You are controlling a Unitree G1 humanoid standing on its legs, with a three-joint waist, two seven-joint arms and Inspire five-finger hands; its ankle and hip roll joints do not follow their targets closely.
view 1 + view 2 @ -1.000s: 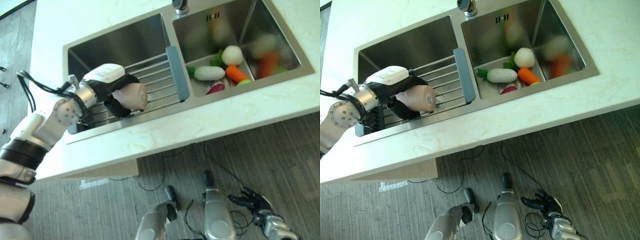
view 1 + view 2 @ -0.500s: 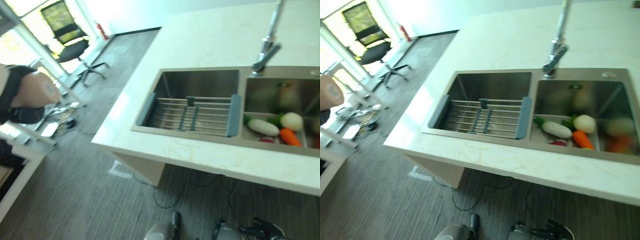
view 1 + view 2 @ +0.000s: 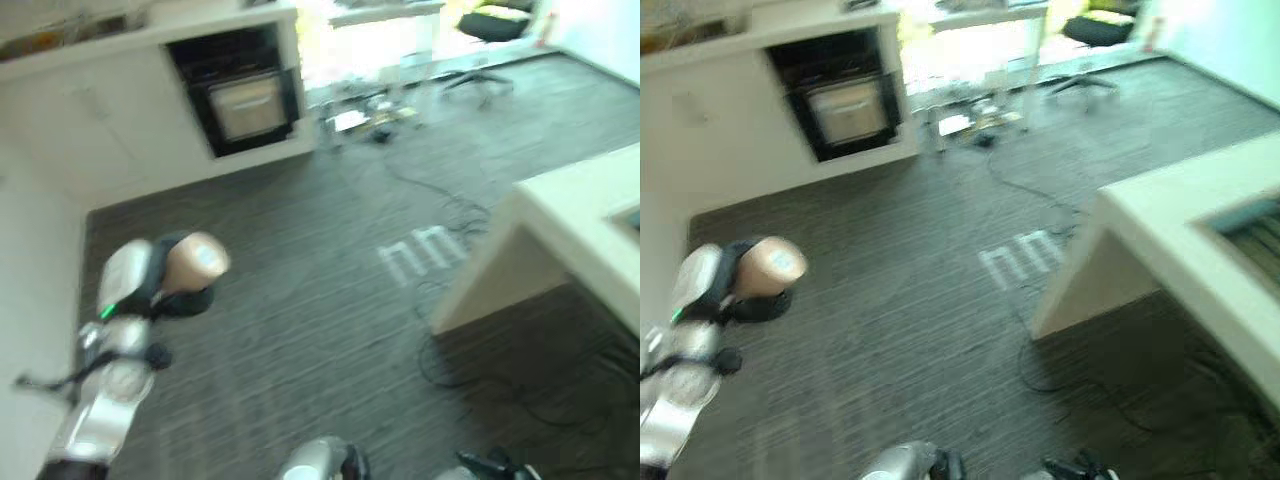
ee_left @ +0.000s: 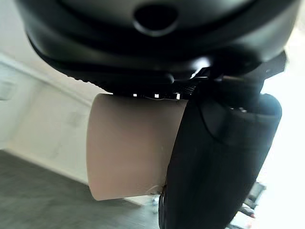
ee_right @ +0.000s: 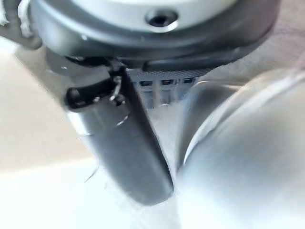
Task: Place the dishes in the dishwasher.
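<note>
A beige cup [image 3: 196, 262] lies sideways in my left hand [image 3: 150, 285], low at the left above the grey floor. In the left wrist view the cup [image 4: 133, 145] sits under the palm with a dark finger [image 4: 214, 167] curled along its side. A dark-fronted built-in appliance [image 3: 240, 95] stands in the white cabinets at the back, well beyond the cup. My right hand [image 5: 119, 143] hangs low at my side with a finger held straight and nothing in it.
The pale counter's corner [image 3: 565, 215] juts in from the right, with the sink rack's edge [image 3: 1252, 215] on it. A black office chair [image 3: 1095, 30] and loose cables [image 3: 400, 180] lie on the floor toward the bright window. White marks [image 3: 420, 255] are on the floor.
The camera has swung left from the sink to the open floor and cabinets. My left hand took the cup off the sink rack and still holds it.
</note>
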